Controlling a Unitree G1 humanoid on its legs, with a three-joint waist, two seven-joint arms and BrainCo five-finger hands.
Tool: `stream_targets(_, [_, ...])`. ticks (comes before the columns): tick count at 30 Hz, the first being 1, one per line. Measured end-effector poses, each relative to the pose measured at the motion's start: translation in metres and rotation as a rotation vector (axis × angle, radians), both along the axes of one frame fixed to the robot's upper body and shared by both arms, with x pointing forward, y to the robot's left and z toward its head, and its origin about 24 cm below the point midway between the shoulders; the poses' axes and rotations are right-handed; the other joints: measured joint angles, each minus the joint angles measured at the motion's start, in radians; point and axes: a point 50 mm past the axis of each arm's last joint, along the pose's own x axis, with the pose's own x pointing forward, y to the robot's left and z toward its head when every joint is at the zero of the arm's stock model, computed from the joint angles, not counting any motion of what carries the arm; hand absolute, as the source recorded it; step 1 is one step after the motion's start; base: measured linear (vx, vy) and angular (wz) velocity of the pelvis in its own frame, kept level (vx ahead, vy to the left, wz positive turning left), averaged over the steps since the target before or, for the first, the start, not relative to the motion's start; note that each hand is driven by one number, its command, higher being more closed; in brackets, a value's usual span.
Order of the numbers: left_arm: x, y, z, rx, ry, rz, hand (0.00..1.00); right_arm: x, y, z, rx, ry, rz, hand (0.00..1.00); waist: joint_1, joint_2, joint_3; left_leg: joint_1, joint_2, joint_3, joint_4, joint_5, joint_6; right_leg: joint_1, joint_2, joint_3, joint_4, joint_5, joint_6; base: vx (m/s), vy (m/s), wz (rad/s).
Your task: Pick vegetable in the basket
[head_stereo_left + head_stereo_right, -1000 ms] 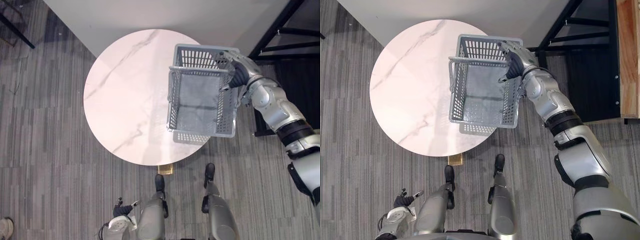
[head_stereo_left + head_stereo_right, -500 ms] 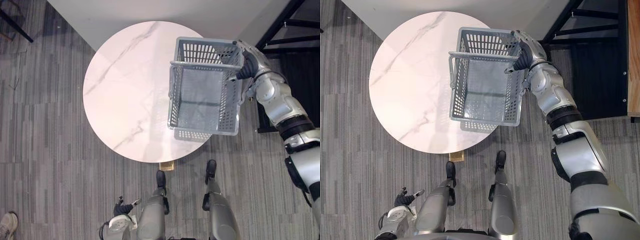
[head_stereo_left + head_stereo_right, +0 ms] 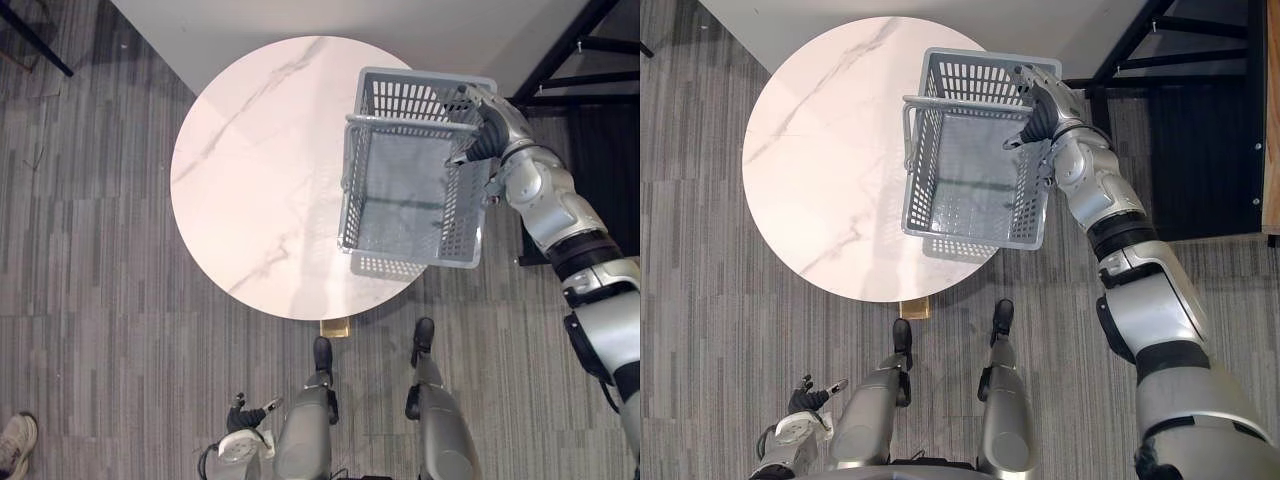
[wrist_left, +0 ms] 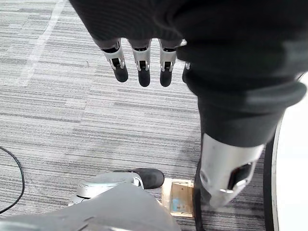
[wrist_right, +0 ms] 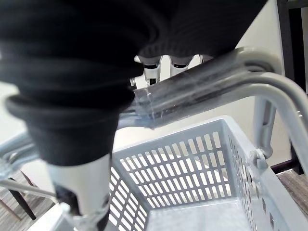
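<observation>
An empty grey plastic basket [image 3: 412,100] hangs above the right side of the round white marble table [image 3: 250,170]. My right hand [image 3: 487,125] is at the basket's far right corner, shut on its handle [image 5: 192,89], which runs across the basket's top. In the right wrist view the fingers [image 5: 151,67] curl over that handle bar. I see no vegetable in the basket or on the table. My left hand [image 3: 800,398] hangs low beside the table's near edge, its fingers [image 4: 139,62] straight and holding nothing.
A black metal frame [image 3: 570,50] stands to the right of the table. A pale wall panel [image 3: 250,30] runs behind it. A small wooden block [image 3: 333,329] sits at the table's foot. A person's shoe [image 3: 12,440] shows at the lower left on the grey carpet.
The whole picture has shifted, so the camera moved. The basket stays held over the table's right side, with the right hand a little further right and the basket tilted slightly differently.
</observation>
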Motion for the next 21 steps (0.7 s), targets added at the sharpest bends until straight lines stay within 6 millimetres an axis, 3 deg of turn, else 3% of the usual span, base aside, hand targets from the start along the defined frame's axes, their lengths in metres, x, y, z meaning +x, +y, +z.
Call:
stream_targets(2, [0.0, 0.0, 0.0, 0.0, 0.0, 0.0, 0.0, 0.001, 0.003, 0.0, -0.006, 0.0, 0.007, 0.0, 0.0, 0.0, 0.0, -0.001, 0.0, -0.001, 0.0, 0.0, 0.0, 0.0, 0.0, 0.0, 0.0, 0.0, 0.0, 0.0, 0.0, 0.0])
stream_targets(3, [0.0, 0.0, 0.0, 0.0, 0.0, 0.0, 0.0, 0.001, 0.005, 0.001, -0.005, -0.001, 0.012, 1.0, 0.001, -0.001, 0.0, -0.001, 0.0, -0.001, 0.0, 0.0, 0.0, 0.0, 0.0, -0.001, -0.001, 0.0, 0.0, 0.0, 0.0, 0.0])
stream_targets(9, [0.002, 0.001, 0.001, 0.004, -0.004, -0.003, 0.0, 0.004, 0.002, 0.009, -0.006, -0.004, -0.014, 1.0, 0.006, -0.005, 0.016, -0.009, 0.0, -0.009, 0.002, 0.0, 0.0, -0.002, 0.0, -0.009, -0.001, 0.0, 0.0, 0.0, -0.001, 0.02])
stream_targets(21, [0.009, -0.002, 0.003, 0.017, -0.011, -0.054, 0.0, 0.008, -0.01, 0.005, -0.133, 0.025, -0.09, 1.0, 0.027, -0.005, 0.016, -0.02, 0.0, -0.028, 0.008, 0.001, 0.001, 0.0, -0.001, -0.021, -0.001, 0.0, 0.0, 0.01, -0.001, 0.03])
